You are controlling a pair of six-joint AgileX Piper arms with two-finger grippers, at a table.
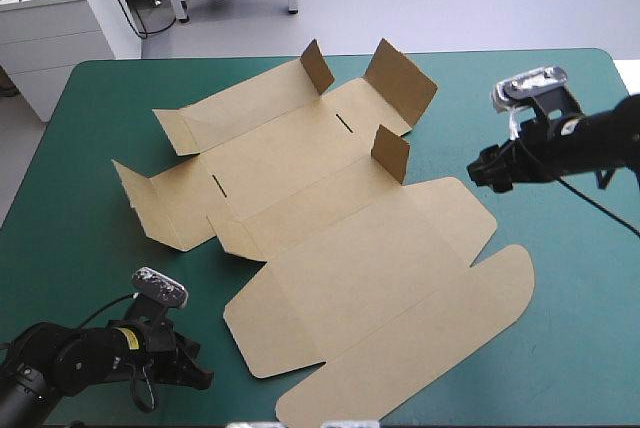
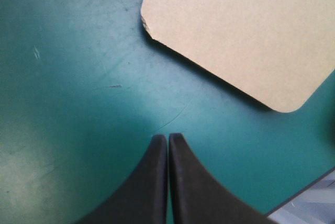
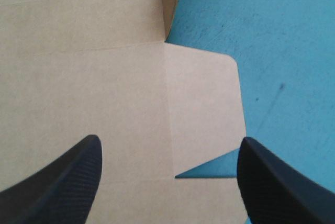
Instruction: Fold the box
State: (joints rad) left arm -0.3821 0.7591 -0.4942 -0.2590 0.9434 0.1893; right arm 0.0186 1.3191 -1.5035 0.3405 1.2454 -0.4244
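The brown box (image 1: pixel 330 208) lies as a cut sheet spread over the middle of the table, its rounded lid panels toward the front. Three short flaps (image 1: pixel 391 151) stand up at its far right side, and the left-side flaps are slightly lifted. My left gripper (image 1: pixel 203 378) is shut and rests low at the front left, just short of the lid's corner (image 2: pixel 235 35); its tips (image 2: pixel 167 136) hold nothing. My right gripper (image 1: pixel 476 172) hovers at the sheet's right edge. It stands open (image 3: pixel 168 140) above a rounded side flap (image 3: pixel 204 109) of the box.
Bare teal-green cover (image 1: pixel 570 278) surrounds the sheet on the right and at the front left. The table's front edge (image 2: pixel 314 192) runs close beside my left gripper. A white cabinet (image 1: pixel 60 28) stands beyond the far left corner.
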